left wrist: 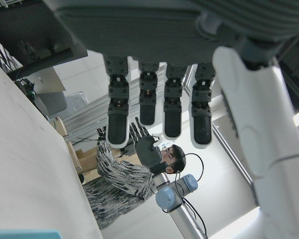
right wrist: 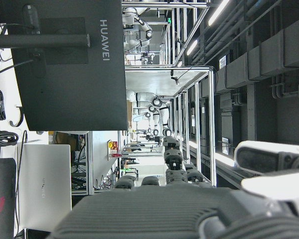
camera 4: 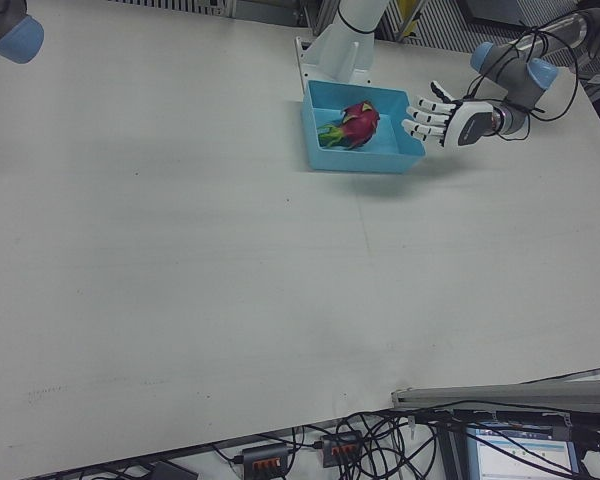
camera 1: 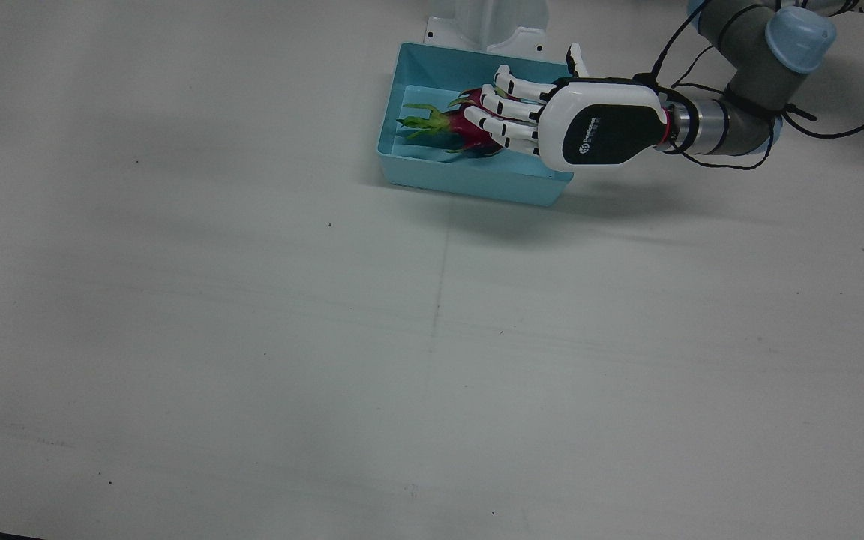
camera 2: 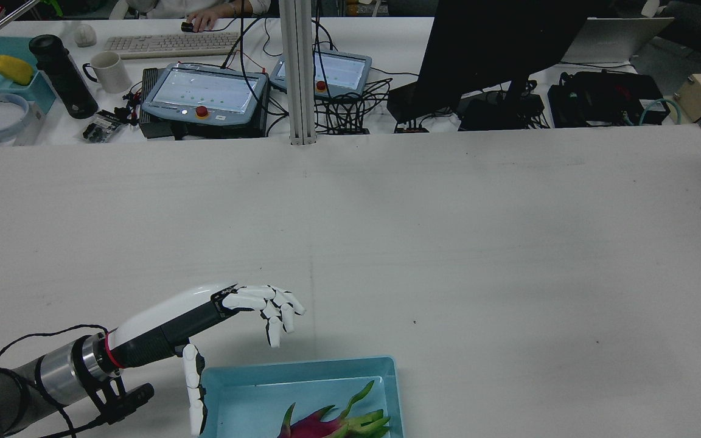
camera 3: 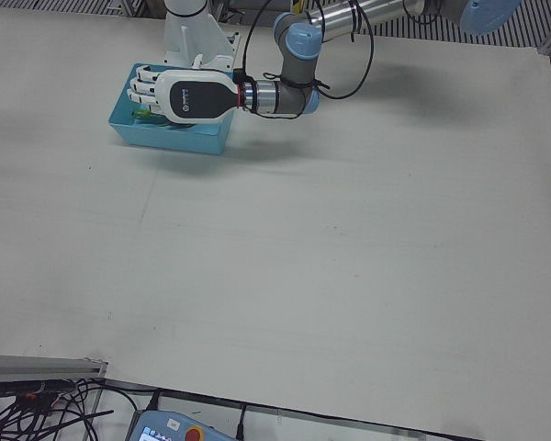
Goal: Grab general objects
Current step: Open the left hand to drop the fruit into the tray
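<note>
A pink dragon fruit (camera 1: 462, 127) with green scales lies in a light blue bin (camera 1: 469, 180) near the robot's side of the table. The fruit (camera 2: 326, 423) shows at the rear view's bottom edge inside the bin (camera 2: 302, 365). My left hand (camera 1: 552, 120) hovers open, fingers spread, over the bin's edge on its own arm's side. In the right-front view this hand (camera 4: 445, 120) is beside the bin (camera 4: 365, 160), apart from the fruit (camera 4: 355, 123). It holds nothing. My right hand (right wrist: 164, 209) shows only in the two hand views, raised, fingers apart and empty.
A white arm pedestal (camera 1: 488, 22) stands right behind the bin. Wide bare white tabletop (camera 1: 432, 337) stretches in front of it. Beyond the table's far edge a desk carries teach pendants (camera 2: 204, 91), a keyboard (camera 2: 171, 42), a dark monitor (camera 2: 490, 42) and cables.
</note>
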Tool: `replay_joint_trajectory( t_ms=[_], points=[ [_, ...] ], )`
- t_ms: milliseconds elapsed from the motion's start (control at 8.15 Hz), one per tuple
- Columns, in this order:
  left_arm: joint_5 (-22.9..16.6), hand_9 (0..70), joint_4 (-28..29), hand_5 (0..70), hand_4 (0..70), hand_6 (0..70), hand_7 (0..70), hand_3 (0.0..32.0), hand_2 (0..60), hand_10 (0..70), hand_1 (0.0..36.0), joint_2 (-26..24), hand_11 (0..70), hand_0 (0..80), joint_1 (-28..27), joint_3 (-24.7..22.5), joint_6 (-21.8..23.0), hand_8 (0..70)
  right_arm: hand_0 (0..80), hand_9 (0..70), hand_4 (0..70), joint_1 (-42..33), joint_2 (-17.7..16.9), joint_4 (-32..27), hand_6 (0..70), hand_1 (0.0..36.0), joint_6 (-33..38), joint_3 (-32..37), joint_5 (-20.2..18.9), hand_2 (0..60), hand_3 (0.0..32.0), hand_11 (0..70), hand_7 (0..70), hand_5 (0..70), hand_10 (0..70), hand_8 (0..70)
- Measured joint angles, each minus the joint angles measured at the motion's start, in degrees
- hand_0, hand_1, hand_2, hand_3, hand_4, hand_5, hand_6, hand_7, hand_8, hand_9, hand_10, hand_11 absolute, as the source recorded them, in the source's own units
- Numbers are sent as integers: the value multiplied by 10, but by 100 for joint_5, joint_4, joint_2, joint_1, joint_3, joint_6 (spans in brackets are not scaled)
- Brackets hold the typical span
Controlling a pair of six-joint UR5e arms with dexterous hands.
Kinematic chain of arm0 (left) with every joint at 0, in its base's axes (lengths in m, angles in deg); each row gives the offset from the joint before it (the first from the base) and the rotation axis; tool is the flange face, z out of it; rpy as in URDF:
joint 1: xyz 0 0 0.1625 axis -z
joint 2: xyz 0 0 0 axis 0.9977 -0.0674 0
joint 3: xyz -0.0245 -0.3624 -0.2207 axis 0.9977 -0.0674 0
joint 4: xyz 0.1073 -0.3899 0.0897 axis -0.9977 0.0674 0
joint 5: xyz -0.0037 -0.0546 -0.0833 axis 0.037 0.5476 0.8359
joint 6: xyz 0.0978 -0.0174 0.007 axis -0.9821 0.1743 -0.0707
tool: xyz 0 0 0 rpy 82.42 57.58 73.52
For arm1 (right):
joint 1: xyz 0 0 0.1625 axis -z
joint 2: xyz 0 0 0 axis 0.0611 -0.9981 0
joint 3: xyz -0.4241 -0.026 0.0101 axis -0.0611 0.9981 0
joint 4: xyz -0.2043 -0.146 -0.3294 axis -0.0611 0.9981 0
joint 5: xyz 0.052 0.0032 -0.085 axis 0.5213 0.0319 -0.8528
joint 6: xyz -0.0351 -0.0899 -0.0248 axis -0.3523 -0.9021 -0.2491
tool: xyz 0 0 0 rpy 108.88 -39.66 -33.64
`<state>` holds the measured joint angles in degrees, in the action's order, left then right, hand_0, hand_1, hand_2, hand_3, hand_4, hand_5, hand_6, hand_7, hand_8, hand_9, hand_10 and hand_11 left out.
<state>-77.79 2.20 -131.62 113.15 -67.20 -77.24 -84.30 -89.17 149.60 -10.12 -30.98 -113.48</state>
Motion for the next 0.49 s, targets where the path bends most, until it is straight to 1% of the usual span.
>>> replay_joint_trajectory(
  t_ms=[123,245,368,491],
  points=[
    [145,205,-111,623,199,213,342,0,600,269,358,39,417,548,327,27,173,143,0,0,0,0,0,0,0,0,0,0,0,0,0,0,0,0,0,0],
    [237,83,-278,420,123,137,275,0,488,196,321,81,317,583,817,54,407,50,0,0,0,0,0,0,0,0,0,0,0,0,0,0,0,0,0,0],
    [274,24,-468,331,86,80,190,0,290,148,280,105,244,580,1372,136,661,6,0,0,0,0,0,0,0,0,0,0,0,0,0,0,0,0,0,0],
    [294,8,-612,196,67,35,113,0,233,104,279,115,182,590,1827,267,891,0,0,0,0,0,0,0,0,0,0,0,0,0,0,0,0,0,0,0]
  ],
)
